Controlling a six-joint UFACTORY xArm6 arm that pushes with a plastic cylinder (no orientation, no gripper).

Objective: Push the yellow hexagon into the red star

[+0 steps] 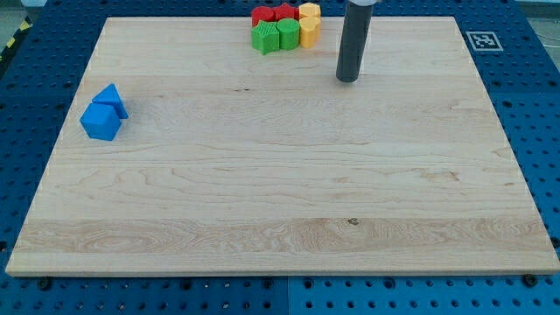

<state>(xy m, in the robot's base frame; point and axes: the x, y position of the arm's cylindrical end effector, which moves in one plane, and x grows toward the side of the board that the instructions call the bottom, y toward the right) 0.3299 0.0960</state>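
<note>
A tight cluster of blocks sits at the view's top edge. A yellow hexagon [310, 11] is at its top right, touching a red star [285, 11] on its left. Another yellow block [310, 32] lies just below the hexagon; its shape is unclear. My tip [348, 80] rests on the board to the right of the cluster and a little below it, apart from all blocks, about 45 pixels from the lower yellow block.
A second red block [262, 16] is at the cluster's left. A green star [264, 38] and another green block [287, 35] sit below the red ones. A blue triangle [112, 98] and a blue cube [101, 122] touch each other near the board's [280, 219] left edge.
</note>
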